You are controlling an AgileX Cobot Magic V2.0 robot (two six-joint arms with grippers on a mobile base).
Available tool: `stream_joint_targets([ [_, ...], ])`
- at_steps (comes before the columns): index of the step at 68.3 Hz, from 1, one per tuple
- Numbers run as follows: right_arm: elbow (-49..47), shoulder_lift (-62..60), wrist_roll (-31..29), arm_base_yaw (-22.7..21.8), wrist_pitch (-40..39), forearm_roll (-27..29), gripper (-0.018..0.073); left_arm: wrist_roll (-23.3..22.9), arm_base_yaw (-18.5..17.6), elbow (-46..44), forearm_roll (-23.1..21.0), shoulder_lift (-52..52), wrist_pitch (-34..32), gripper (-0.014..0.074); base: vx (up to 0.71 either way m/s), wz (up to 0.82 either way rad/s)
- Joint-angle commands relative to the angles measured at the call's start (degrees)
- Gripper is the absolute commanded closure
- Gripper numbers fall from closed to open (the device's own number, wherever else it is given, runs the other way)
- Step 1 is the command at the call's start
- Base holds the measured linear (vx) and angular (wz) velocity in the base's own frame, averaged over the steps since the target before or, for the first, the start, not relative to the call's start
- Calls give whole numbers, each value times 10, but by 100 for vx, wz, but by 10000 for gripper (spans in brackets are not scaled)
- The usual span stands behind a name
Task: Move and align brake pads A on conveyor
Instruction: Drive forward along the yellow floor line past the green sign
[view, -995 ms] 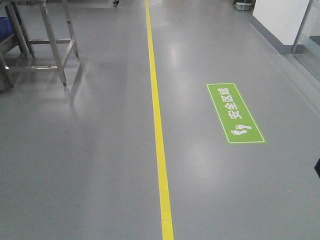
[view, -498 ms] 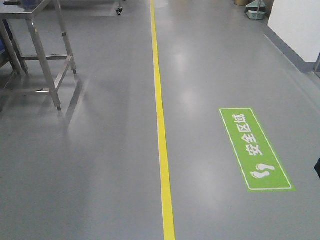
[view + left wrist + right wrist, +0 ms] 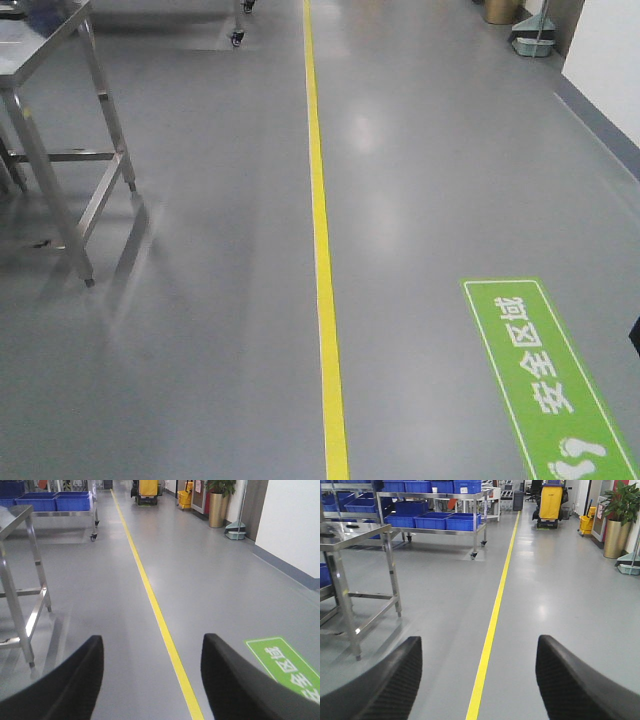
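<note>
No brake pads and no conveyor show in any view; both are out of view. My left gripper [image 3: 152, 652] is open, its two black fingers wide apart over grey floor with nothing between them. My right gripper [image 3: 479, 655] is open too, also empty, with a yellow floor line [image 3: 492, 620] running between its fingers. Neither gripper shows in the front view.
A steel-legged table [image 3: 70, 150] stands at the left of the aisle. The yellow line [image 3: 322, 250] runs up the grey floor, with a green floor sign [image 3: 545, 385] at the right. Racks with blue bins [image 3: 437, 520], a yellow cart [image 3: 550, 505] and a potted plant [image 3: 617, 522] stand farther down.
The view has moved forward along the aisle: the green sign slid down toward the lower right, and the steel table came nearer at the left.
</note>
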Motion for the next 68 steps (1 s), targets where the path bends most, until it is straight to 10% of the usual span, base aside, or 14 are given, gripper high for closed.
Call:
stream_joint_targets([
  [1,-17,6,-3,-1,-43,-4,88,0,0,-16,-4,9,-39,190,80,-5],
  [68,-17,6,-3,-1,-43,-4,88,0,0,-16,-4,9,-39,190,76,4],
])
